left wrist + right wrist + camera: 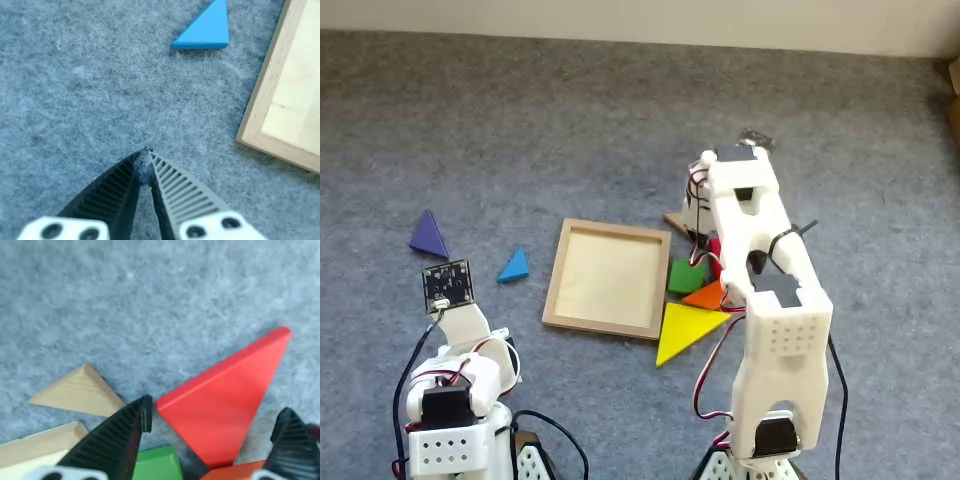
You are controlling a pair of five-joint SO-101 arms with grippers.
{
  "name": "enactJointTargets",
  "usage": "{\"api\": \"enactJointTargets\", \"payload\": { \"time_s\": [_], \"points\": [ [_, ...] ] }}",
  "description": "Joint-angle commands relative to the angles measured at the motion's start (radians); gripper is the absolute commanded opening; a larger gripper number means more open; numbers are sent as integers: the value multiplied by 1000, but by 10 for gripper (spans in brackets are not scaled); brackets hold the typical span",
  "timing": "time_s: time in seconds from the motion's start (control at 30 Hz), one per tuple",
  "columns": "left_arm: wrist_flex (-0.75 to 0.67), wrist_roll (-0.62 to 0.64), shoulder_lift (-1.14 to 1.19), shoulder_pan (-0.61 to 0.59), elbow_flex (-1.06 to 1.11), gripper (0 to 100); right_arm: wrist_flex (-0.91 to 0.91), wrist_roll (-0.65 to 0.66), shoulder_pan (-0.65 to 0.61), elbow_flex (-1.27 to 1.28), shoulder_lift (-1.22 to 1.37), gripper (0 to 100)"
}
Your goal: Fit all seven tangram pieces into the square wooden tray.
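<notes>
Seven tangram pieces were counted on the grey carpeted surface [570, 130], which ran back to a pale band [620, 18] along its far edge. The square wooden tray [558, 272] lay flat near the middle, its pale floor in full view, and every piece lay outside its rim.

On my left side, the purple triangle [428, 235] lay well apart from the tray, and the blue triangle [515, 266] lay nearer to it. On my right side, the yellow triangle [685, 330] sat at the tray's near corner. The green square [686, 275] was just beside the rim, with the orange piece [708, 294] and the red triangle [225, 405] close by. A plain wooden triangle [80, 392] lay off the far corner.

My left hand [148, 156] was low over the carpet near the blue triangle, fingers closed tip to tip on nothing. My right hand [216, 412] stood over the cluster, fingers spread wide to either side of the red triangle. I could not tell whether they touched it.
</notes>
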Motion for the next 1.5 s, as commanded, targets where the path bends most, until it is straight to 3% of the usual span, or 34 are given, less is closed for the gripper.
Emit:
{"api": "enactJointTargets", "payload": {
  "time_s": [0.0,0.57,0.83,1.03,1.47],
  "points": [
    [5,6,-42,13,19,6,7,9,10,-44,-19,365],
    [5,6,-42,16,19,6,-35,2,42,-36,-21,361],
    [5,6,-42,16,19,6,-44,11,41,-42,-21,142],
    [5,6,-42,18,19,6,-35,81,36,-42,-27,138],
    [5,6,-42,13,19,6,-35,87,35,-38,-99,138]
  ]
}}
